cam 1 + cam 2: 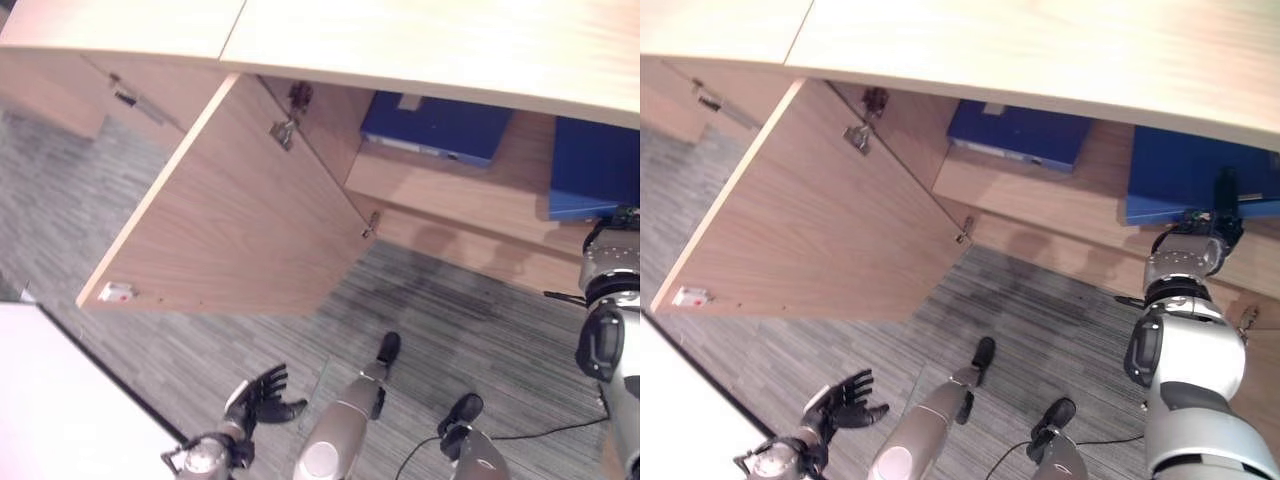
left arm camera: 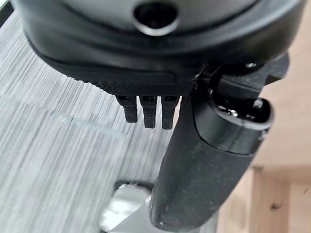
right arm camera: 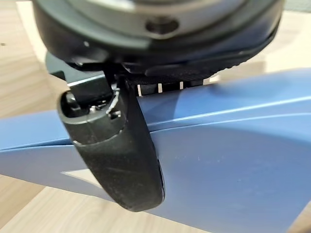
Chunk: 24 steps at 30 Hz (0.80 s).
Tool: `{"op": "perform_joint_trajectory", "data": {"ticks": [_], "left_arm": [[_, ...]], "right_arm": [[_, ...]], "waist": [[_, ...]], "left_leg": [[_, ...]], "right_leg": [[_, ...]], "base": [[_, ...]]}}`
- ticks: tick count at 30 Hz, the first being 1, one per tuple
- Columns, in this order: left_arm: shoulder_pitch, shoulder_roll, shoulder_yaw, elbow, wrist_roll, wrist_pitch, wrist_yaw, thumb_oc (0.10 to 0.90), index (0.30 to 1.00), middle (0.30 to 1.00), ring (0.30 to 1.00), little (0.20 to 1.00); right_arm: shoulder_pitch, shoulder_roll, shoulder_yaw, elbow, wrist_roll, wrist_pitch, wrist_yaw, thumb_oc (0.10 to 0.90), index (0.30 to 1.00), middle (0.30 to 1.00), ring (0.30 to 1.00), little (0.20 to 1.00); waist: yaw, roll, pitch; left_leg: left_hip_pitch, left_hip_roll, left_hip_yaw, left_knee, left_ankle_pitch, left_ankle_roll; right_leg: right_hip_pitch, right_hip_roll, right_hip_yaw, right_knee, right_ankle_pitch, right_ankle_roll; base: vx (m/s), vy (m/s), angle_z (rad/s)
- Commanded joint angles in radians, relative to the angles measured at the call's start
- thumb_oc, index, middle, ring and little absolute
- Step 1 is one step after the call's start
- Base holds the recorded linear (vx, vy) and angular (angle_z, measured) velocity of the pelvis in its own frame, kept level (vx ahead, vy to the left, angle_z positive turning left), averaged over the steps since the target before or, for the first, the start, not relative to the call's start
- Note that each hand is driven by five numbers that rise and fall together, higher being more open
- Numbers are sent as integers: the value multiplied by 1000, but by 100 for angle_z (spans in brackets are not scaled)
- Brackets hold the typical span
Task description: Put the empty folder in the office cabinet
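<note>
A light wooden office cabinet [image 1: 1060, 45] spans the top of the head views, its door [image 1: 810, 230] swung wide open over the grey striped carpet [image 1: 1040, 310]. Inside, on the lower shelf [image 1: 1040, 195], a dark blue binder [image 1: 1025, 135] lies flat toward the back. To its right, a second blue folder [image 1: 1185, 175] is held in the right hand at the same shelf with its near edge at the shelf front. The right hand [image 1: 1215, 225] reaches in at this folder's front edge; in the right wrist view its thumb [image 3: 121, 155] lies across the upper blue cover while the fingers sit behind the folder's edge, so it pinches the folder. The left hand [image 1: 262, 392] hangs low above the carpet beside a white surface [image 1: 60, 400], fingers loosely spread and holding nothing.
</note>
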<state>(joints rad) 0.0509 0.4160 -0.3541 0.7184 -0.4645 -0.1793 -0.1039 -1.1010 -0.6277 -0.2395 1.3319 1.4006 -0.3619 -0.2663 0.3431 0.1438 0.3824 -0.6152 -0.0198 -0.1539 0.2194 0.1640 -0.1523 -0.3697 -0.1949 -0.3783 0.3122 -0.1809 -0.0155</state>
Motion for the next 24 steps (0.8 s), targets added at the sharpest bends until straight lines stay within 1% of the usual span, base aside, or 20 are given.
{"op": "perform_joint_trajectory", "data": {"ticks": [1,2,4,6,7,8,9,10,11,12,13,14,15,16,17,18,19,20,21,24], "left_arm": [[31,30,22,11,-3,-21,33,800,900,900,900,900],[40,35,33,14,-1,-17,36,800,900,900,900,900],[51,62,56,17,6,-16,43,800,900,900,900,900],[49,81,59,17,15,-11,43,800,900,900,900,900],[46,93,57,16,19,-10,44,800,900,900,900,900],[45,108,64,15,21,-9,45,800,900,900,900,900],[41,117,76,25,16,-5,51,800,900,900,900,900],[43,120,78,25,16,-6,51,800,900,900,900,900],[44,120,92,32,5,-1,57,800,900,900,900,900],[53,124,97,29,8,-1,59,800,900,900,900,900],[61,140,90,33,40,-10,63,800,900,900,900,900],[61,138,88,33,41,-10,64,800,900,900,900,900],[61,135,82,27,43,-12,63,800,900,900,900,900],[57,131,70,21,47,-13,60,800,900,900,900,900],[49,120,56,16,47,-14,55,800,900,900,900,900],[35,109,41,16,46,-15,52,800,900,900,900,900],[22,107,34,20,41,-14,50,800,900,900,900,900],[12,109,35,35,35,-17,54,800,900,900,900,900],[13,112,26,37,48,-23,50,800,900,900,900,900],[10,96,17,46,51,-33,49,800,900,900,900,900]], "right_arm": [[-10,-53,75,-167,11,-61,62,400,300,300,300,300],[3,-18,71,-170,14,-62,71,400,300,300,300,300],[35,53,67,-186,16,-62,73,400,300,300,300,300],[55,103,65,-193,7,-61,70,400,300,300,300,300],[57,133,70,-196,6,-65,69,400,300,300,300,300],[64,165,68,-199,0,-66,67,400,300,300,300,300],[82,216,62,-204,-12,-54,70,400,300,300,300,300],[84,220,60,-207,-14,-55,68,400,300,300,300,300],[82,250,59,-216,-21,-49,72,400,300,300,300,300],[92,254,56,-213,-30,-41,73,400,300,300,300,300],[99,250,43,-209,-46,-20,75,400,300,300,300,300],[100,248,43,-209,-46,-19,75,400,300,300,300,300],[98,253,38,-214,-43,-17,74,400,300,300,300,300],[93,256,29,-217,-38,-19,75,400,300,300,300,300],[87,252,28,-215,-36,-25,76,400,300,300,300,300],[80,239,28,-219,-34,-32,75,400,300,300,300,300],[76,229,28,-223,-31,-40,73,400,300,300,300,300],[74,203,26,-216,-23,-46,67,400,300,300,300,300],[68,198,33,-216,-28,-36,64,400,300,300,300,300],[32,156,30,-210,-36,-34,65,400,300,300,300,300]], "waist": [[61,-15,-25],[76,-28,-24],[101,-84,-21],[113,-132,-15],[117,-148,-11],[125,-171,-4],[127,-200,-2],[130,-205,-4],[135,-204,0],[131,-196,-6],[118,-155,-19],[116,-155,-23],[116,-138,-23],[119,-119,-21],[120,-113,-24],[130,-91,-15],[124,-85,-26],[128,-66,-33],[120,-68,-39],[107,-48,-32]], "left_leg": [[93,-15,-9,-254,-29,22],[116,-15,-25,-259,-14,31],[133,-13,-54,-255,9,50],[142,-21,-79,-231,-8,63],[149,-21,-82,-218,-19,75],[162,-20,-69,-200,-42,91],[190,-9,-57,-188,-76,110],[189,-9,-53,-186,-78,113],[209,6,-42,-185,-97,122],[223,11,-43,-189,-100,137],[260,50,-43,-223,-100,139],[259,49,-45,-232,-94,139],[270,56,-40,-241,-96,137],[276,61,-35,-246,-100,137],[290,61,-39,-254,-130,132],[280,67,-26,-238,-125,121],[289,76,-33,-245,-152,108],[280,82,-24,-238,-147,102],[280,70,-36,-235,-156,98],[281,54,-58,-222,-158,82]], "right_leg": [[223,187,-9,-169,-133,68],[250,202,5,-183,-130,69],[288,224,32,-220,-109,74],[296,232,58,-213,-108,80],[298,233,65,-204,-105,84],[293,227,73,-182,-97,97],[267,220,57,-122,-54,159],[262,217,61,-116,-56,162],[223,197,11,-27,14,216],[180,170,-27,56,52,264],[101,137,-83,166,128,277],[93,134,-85,175,126,277],[86,101,-105,163,126,277],[82,63,-125,133,106,276],[100,30,-120,73,60,266],[116,6,-121,-26,72,235],[120,-27,-83,-126,73,229],[131,-49,-53,-235,151,219],[156,-57,-6,-293,181,220],[164,-63,23,-305,223,227]], "base": [[287,-11,-47],[255,27,-63],[193,33,-124],[233,5,-148],[213,37,-46],[191,66,5],[136,62,-16],[78,87,-39],[54,83,-68],[99,90,-77],[89,40,-82],[76,64,-56],[79,95,-10],[229,56,13],[138,0,5],[224,-124,-14],[83,-99,-26],[217,-154,-17],[135,-117,-3],[146,-137,46]]}}
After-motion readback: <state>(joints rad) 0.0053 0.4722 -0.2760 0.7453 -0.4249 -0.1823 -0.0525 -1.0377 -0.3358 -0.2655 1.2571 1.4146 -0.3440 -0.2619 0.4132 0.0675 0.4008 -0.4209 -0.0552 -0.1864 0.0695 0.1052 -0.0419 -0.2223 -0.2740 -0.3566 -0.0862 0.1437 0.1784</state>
